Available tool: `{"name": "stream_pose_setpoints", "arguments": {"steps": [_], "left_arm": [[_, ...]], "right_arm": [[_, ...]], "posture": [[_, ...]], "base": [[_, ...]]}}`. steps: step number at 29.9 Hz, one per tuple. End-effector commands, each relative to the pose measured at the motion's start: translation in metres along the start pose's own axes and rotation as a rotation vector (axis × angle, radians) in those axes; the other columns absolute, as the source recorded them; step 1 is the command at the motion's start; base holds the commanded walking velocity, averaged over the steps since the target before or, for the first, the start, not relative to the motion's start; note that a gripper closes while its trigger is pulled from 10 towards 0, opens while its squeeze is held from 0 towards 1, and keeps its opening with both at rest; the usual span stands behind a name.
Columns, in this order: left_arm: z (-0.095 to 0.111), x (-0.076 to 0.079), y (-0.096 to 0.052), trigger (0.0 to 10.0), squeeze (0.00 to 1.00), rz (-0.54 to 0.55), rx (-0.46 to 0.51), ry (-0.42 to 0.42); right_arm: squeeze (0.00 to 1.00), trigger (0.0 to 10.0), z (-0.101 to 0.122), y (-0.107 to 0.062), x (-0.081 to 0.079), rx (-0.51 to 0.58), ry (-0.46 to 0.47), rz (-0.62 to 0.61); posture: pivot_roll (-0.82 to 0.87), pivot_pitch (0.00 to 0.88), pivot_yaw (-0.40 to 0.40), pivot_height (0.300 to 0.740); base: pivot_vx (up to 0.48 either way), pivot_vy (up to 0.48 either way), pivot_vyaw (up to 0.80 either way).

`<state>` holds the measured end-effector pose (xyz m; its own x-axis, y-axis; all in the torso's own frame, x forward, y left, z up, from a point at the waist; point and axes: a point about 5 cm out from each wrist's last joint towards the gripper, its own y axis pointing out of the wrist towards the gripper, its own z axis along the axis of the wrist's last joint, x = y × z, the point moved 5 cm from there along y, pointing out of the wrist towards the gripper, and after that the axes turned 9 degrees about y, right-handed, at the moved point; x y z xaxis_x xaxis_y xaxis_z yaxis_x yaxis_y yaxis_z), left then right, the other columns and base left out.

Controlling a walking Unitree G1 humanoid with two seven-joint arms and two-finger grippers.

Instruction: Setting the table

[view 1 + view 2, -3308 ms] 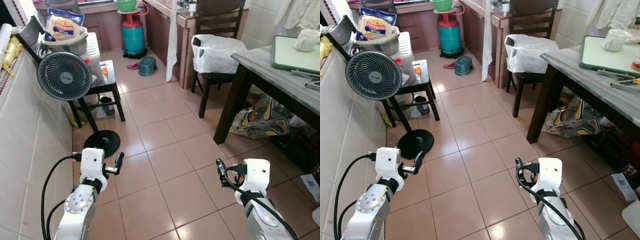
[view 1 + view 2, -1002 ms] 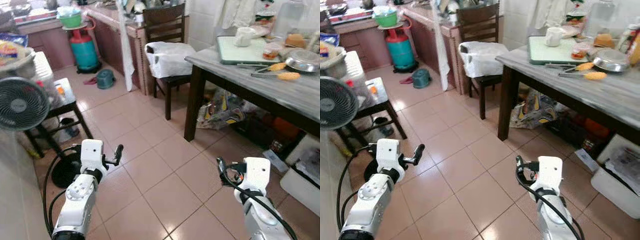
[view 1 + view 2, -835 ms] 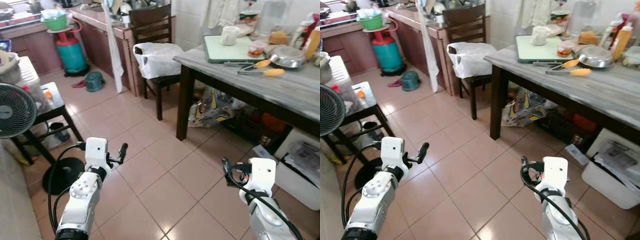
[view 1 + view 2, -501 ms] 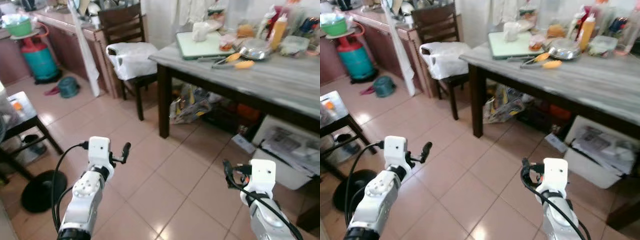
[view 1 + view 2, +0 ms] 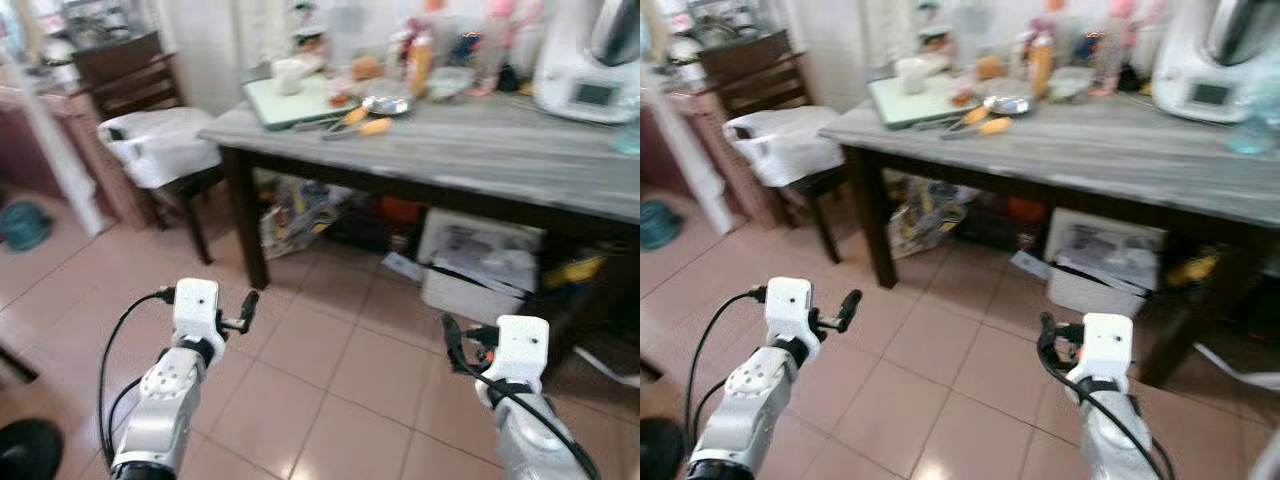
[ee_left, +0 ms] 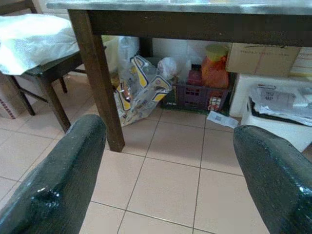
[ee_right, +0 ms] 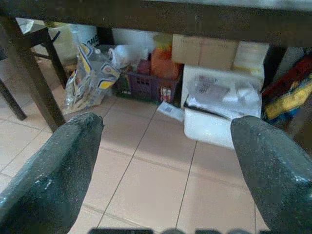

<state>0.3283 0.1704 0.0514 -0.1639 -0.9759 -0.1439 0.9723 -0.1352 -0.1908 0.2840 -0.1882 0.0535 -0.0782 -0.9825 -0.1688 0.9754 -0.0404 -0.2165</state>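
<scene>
The grey tabletop [image 5: 470, 150] (blurred) holds a green board [image 5: 285, 100] and mug [image 5: 288, 75] at 11 o'clock. A chair [image 5: 150, 150] stands at 10 o'clock. Left hand [image 6: 161, 161] and right hand [image 7: 165, 161] are both released, empty.

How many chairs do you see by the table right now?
1: a dark wooden chair at the left end of the grey-topped dark-legged table, with a white plastic bag on its seat. Others may be hidden behind the table.

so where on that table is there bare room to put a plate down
The grey table looks bare along its near edge, from the orange-handled utensils across to the white appliance. The far side is crowded: green board, mug, metal dish, bottles.
</scene>
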Motion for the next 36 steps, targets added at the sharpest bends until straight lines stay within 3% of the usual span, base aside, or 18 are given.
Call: {"name": "stream_pose_setpoints", "arguments": {"steps": [1, 2, 3, 7, 13, 18, 24, 29, 36], "left_arm": [[-0.002, 0.008, -0.004, 10.0, 0.0, -0.023, -0.004, -0.009], [-0.006, 0.019, -0.009, 10.0, 0.0, -0.066, -0.007, 0.002], [-0.006, 0.019, -0.009, 10.0, 0.0, -0.066, -0.007, 0.002], [-0.003, 0.005, -0.002, 10.0, 0.0, -0.008, -0.008, -0.014], [-0.004, 0.013, -0.006, 10.0, 0.0, -0.035, -0.011, -0.005], [-0.002, 0.005, -0.005, 10.0, 0.0, 0.0, 0.0, -0.017], [0.014, 0.0, -0.006, 10.0, 0.0, 0.038, 0.058, -0.039], [0.017, 0.0, -0.005, 10.0, 0.0, 0.055, 0.063, -0.035], [0.02, -0.001, -0.001, 10.0, 0.0, 0.064, 0.068, -0.042]], "right_arm": [[0.0, 10.0, 0.001, 0.001, 0.003, 0.0, -0.01, -0.012], [0.0, 10.0, 0.002, 0.001, 0.004, 0.001, -0.01, -0.013], [0.0, 10.0, 0.002, 0.001, 0.004, 0.001, -0.01, -0.013], [0.0, 10.0, 0.001, 0.001, 0.003, 0.0, -0.008, -0.016], [0.0, 10.0, 0.003, 0.002, 0.003, 0.004, -0.01, -0.014], [0.0, 10.0, 0.005, 0.001, 0.006, 0.014, -0.011, -0.028], [0.0, 10.0, 0.024, 0.0, 0.001, 0.081, -0.049, -0.01], [0.0, 10.0, 0.038, 0.001, -0.002, 0.121, -0.07, 0.01], [0.0, 10.0, 0.04, 0.002, -0.005, 0.125, -0.075, 0.014]], "posture": [[0.01, 0.0, 0.092, 0.74], [0.01, 0.0, 0.093, 0.74], [0.01, 0.0, 0.093, 0.74], [0.02, 0.0, 0.089, 0.74], [0.01, 0.0, 0.089, 0.74], [0.01, 0.0, 0.085, 0.74], [0.01, 0.0, 0.08, 0.74], [0.0, 0.0, 0.067, 0.74], [0.0, 0.0, 0.066, 0.74]], "base": [[0.0, 0.0, -0.8], [0.0, 0.0, -0.8], [0.0, 0.0, -0.8], [0.0, 0.0, -0.8], [0.0, 0.0, -0.8], [0.0, 0.0, -0.8], [0.0, 0.0, -0.8], [0.0, 0.0, 0.0], [0.0, 0.0, 0.0]]}}
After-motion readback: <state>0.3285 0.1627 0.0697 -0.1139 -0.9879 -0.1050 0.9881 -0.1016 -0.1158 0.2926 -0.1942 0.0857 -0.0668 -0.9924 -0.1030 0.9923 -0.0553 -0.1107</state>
